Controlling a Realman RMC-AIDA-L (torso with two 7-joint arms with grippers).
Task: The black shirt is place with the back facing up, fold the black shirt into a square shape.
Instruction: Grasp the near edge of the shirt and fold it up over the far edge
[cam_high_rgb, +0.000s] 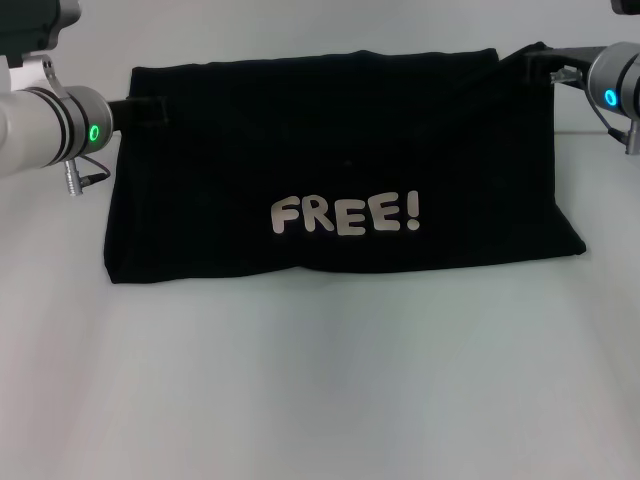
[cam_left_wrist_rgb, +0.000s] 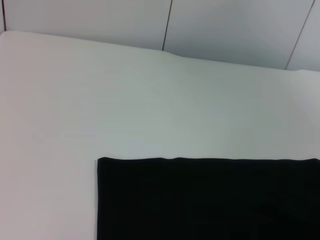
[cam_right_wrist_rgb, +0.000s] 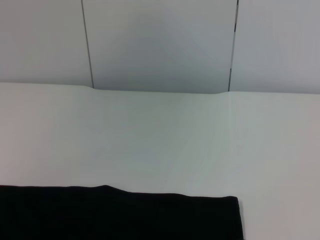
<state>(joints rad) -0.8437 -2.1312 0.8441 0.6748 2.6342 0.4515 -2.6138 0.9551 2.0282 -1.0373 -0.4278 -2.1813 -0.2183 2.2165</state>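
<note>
The black shirt (cam_high_rgb: 340, 150) is spread across the middle of the white table (cam_high_rgb: 320, 390) in the head view, its white "FREE!" lettering (cam_high_rgb: 346, 214) facing up. My left gripper (cam_high_rgb: 148, 105) is shut on the shirt's far left corner. At the far right corner my right gripper (cam_high_rgb: 535, 62) is shut on the cloth, which is pulled up into a small peak there. The far edge dips in a small notch just left of the right gripper. In each wrist view only a straight edge and a corner of the black shirt (cam_left_wrist_rgb: 205, 200) (cam_right_wrist_rgb: 120, 215) show over the table; no fingers show.
The white table (cam_left_wrist_rgb: 100, 100) reaches back to a pale panelled wall (cam_right_wrist_rgb: 160, 40) behind the shirt. Bare tabletop lies in front of the shirt's near edge and to both sides.
</note>
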